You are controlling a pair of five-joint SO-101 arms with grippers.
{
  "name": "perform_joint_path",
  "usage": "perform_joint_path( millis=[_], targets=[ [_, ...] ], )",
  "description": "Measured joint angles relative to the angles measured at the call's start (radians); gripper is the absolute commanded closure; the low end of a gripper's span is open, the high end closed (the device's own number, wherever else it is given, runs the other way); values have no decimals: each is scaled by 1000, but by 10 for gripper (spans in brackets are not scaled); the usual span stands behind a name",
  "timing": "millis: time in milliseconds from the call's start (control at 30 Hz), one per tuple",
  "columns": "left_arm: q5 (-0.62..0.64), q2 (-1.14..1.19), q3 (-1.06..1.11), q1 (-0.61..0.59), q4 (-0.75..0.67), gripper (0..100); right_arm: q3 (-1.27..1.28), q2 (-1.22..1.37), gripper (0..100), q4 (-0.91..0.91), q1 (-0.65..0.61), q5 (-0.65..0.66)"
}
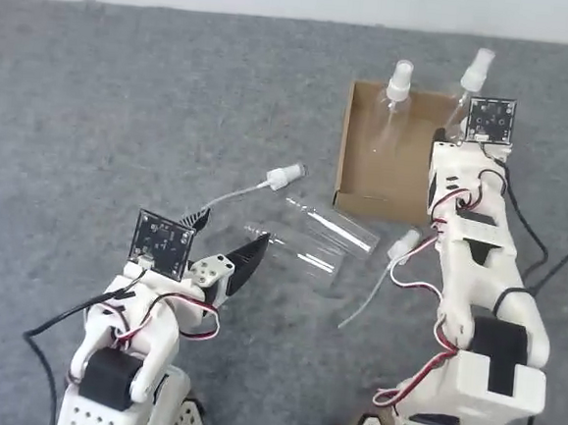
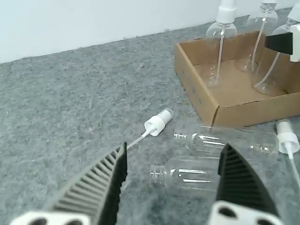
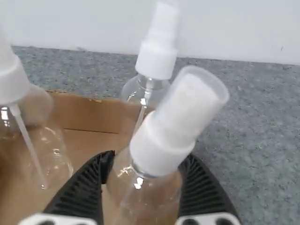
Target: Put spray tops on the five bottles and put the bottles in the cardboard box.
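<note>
Your left gripper [image 2: 176,157] hangs spread wide, holding nothing, just above two uncapped bottles [image 2: 187,174] lying side by side. A loose spray top [image 2: 158,123] lies just beyond them. Farther off, your right gripper [image 3: 146,161] pinches a capped bottle [image 3: 176,126] at the cardboard box [image 1: 345,148], beside two standing bottles [image 1: 393,108].

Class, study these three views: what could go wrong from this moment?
1. The right gripper holds a capped bottle beside two upright bottles in the cardboard box; setting it down could topple one.
2. Two topless bottles lie on their sides before the open left gripper; they may roll when grasped.
</note>
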Motion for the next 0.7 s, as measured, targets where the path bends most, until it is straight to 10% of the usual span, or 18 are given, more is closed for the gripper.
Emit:
perform_joint_path(
  millis=[700],
  targets=[
    [0, 0, 0, 0, 0, 706, 0, 3, 811, 0, -5, 0]
  ],
)
